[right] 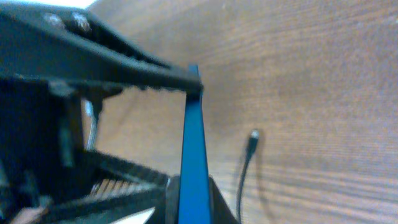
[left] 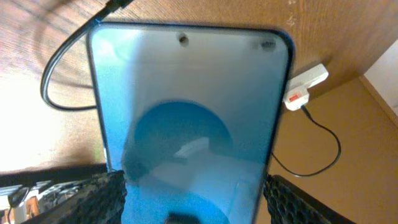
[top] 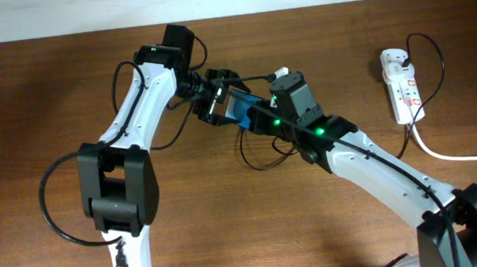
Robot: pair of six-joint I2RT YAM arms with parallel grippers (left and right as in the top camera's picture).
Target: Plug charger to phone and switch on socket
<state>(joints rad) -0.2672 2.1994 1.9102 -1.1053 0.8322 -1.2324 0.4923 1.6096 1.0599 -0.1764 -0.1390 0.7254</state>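
brown wood-grain table (top: pixel 47 80), matte, with both arms meeting above its middle. the phone (top: pixel 238 110), a slim rigid slab with a glossy blue screen and a thin dark frame, is held there clear of the wood. the left gripper (top: pixel 217 99) is clamped across its width, and the honeycomb-textured pads (left: pixel 93 196) press the 2 long edges. the right gripper (top: pixel 259 119) sits at the phone's other end. dark fingers pinch the thin blue edge in the right wrist view.

the charger (right: pixel 244 180), a thin, limp black cable, lies on the table beside the phone. its small plug tip (right: pixel 253 135) is free and not in any port.

the socket (top: pixel 403 86), a white hard-plastic strip with red marks and a thick white cord (top: pixel 462 157), rests well apart at the right edge of the table, with no gripper near it.

step in hand, as judged: presenting the phone, with insertion not yet done and the switch untouched. the next move calls for 1 gripper to take the plug tip and line it up squarely with the port. the port is hidden here.
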